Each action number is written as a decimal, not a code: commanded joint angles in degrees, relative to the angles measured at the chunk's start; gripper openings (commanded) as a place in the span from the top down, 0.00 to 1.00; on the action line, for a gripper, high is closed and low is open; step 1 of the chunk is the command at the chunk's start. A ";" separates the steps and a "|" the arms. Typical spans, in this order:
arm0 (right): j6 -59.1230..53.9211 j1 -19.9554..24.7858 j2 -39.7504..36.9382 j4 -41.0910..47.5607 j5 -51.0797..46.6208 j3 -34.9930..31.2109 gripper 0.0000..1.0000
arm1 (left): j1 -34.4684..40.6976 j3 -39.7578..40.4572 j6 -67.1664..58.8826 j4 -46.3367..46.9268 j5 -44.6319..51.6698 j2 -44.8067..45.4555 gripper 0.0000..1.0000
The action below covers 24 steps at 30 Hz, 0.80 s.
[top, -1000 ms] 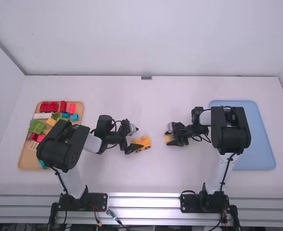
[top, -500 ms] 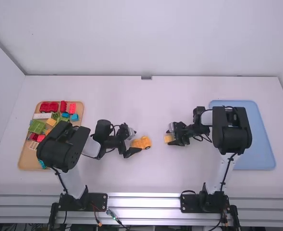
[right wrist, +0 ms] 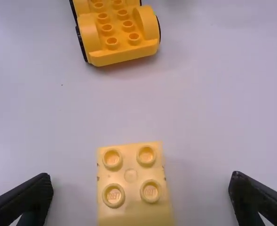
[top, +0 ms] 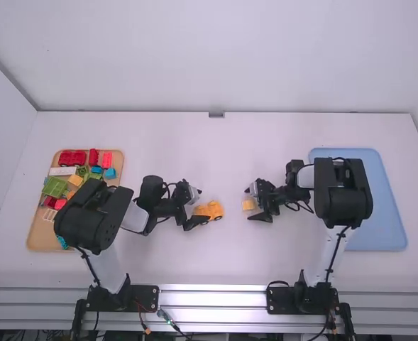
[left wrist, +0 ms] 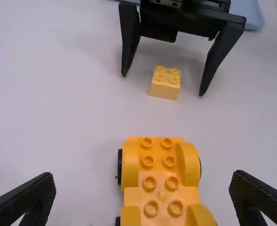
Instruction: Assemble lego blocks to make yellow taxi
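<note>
Assembly is incomplete: the wheeled base [left wrist: 162, 181] sits bare-studded, the pale yellow block [right wrist: 130, 188] lies apart, unmounted, and left gripper [left wrist: 143, 182] and right gripper [right wrist: 141, 182] stand spread.

You have an orange-yellow car base [left wrist: 162, 179] upright on black wheels [left wrist: 119, 167] on the table [top: 223, 149], and near it a paler four-stud block [right wrist: 131, 202], studs up

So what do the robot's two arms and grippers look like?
The left arm and right arm match: white links, bulky black joints, thin black cables. The left gripper and right gripper are black too, each with two tapering fingers.
</note>
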<state>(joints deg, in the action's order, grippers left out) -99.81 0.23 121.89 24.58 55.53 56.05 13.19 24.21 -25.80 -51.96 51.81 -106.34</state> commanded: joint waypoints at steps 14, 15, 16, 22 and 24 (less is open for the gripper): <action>-0.48 -1.25 1.29 -1.44 -2.36 -0.52 0.46 | 0.70 -0.07 -3.91 3.02 1.11 -0.17 0.01; -0.52 -1.25 1.29 -1.46 -2.73 -0.52 0.48 | 0.68 -0.07 -4.04 3.04 1.05 -0.17 0.01; -0.48 -1.25 1.29 -1.44 -3.10 -0.52 0.48 | 0.63 -0.09 -4.02 3.04 1.05 -0.17 0.01; 0.52 -1.25 1.29 -1.53 -3.10 -0.52 0.47 | 0.66 0.31 -3.98 3.30 1.25 -0.17 0.01; 2.89 -1.25 1.29 -2.54 -3.10 -0.52 0.49 | 0.66 0.28 -4.02 3.28 1.20 -0.17 0.01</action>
<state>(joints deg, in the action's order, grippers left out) -98.39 -1.10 121.89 22.61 55.33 55.96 13.37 24.23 -28.53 -48.69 51.81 -106.34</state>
